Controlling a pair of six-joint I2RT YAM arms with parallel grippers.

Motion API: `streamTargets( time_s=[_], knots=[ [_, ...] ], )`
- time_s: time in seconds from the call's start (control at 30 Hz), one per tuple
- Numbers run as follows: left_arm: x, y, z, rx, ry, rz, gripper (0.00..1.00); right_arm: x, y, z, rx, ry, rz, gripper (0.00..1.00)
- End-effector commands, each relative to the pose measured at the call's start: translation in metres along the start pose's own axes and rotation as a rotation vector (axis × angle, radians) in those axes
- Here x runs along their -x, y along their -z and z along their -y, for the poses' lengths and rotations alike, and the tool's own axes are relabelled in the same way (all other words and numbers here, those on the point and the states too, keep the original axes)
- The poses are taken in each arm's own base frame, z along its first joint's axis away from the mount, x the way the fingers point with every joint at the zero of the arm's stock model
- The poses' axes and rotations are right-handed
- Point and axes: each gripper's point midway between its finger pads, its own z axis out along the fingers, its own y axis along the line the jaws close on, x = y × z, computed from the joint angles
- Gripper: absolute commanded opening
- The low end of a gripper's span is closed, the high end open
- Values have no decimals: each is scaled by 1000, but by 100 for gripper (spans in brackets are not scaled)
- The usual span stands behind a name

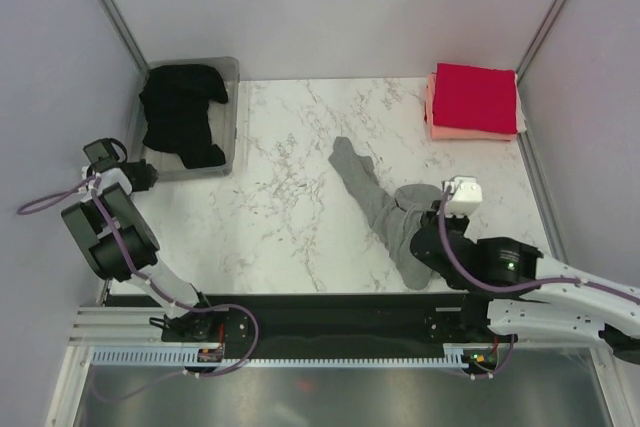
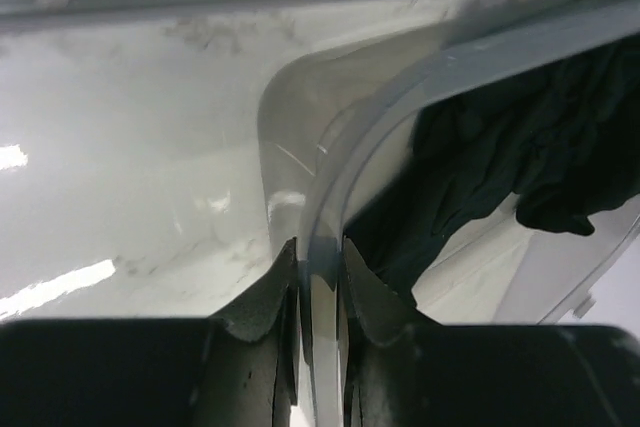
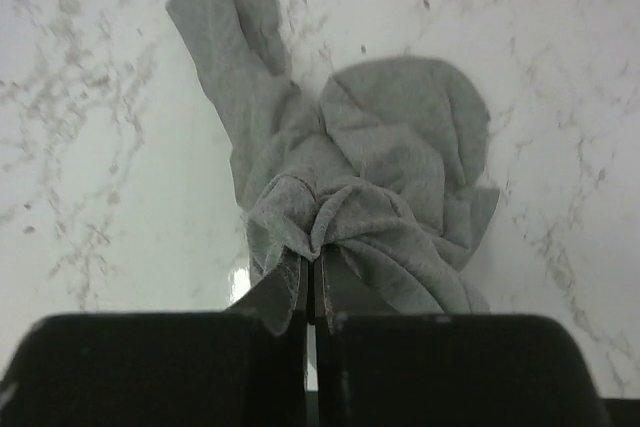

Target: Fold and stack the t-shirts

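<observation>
Right gripper (image 3: pixel 312 265) pinches a bunched fold of the grey tee (image 3: pixel 400 147), near right — likely to drag it flat. Left gripper (image 2: pixel 318 272) clamps the bin (image 2: pixel 345 147) rim — probably steadying it, black tee (image 2: pixel 530 137) inside.

Left arm (image 1: pixel 110 237) and right arm (image 1: pixel 505 265): black with white links, lilac cables (image 1: pixel 48 204); left gripper (image 2: pixel 318 249) dark, perhaps scuffed.

White marble desk (image 1: pixel 290 207) fills the middle, veined in grey. At the desk's far left corner sits a clear plastic bin (image 1: pixel 233 117), corners rounded, its rim thick and glossy up close. Pale grey panels (image 1: pixel 340 7) wall the desk in behind and on both sides, with aluminium posts (image 1: pixel 109 2) slanting up from the desk's far corners.
</observation>
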Motion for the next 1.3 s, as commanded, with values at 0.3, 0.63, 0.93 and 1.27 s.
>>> streamTargets(
  time_s=[0.3, 0.63, 0.93, 1.27],
  knots=[
    [-8, 0, 70, -189, -79, -137, 98, -89, -11, 10, -45, -119, -203, 87],
    [-73, 150, 113, -323, -662, 236, 100, -55, 2, 11, -57, -184, -177, 98],
    [-205, 174, 127, -460, -938, 72, 97, -37, 3, 16, -83, -212, -121, 98],
    [-140, 117, 99, -244, -910, 161, 97, -47, 2, 21, -84, -203, -132, 98]
  ],
)
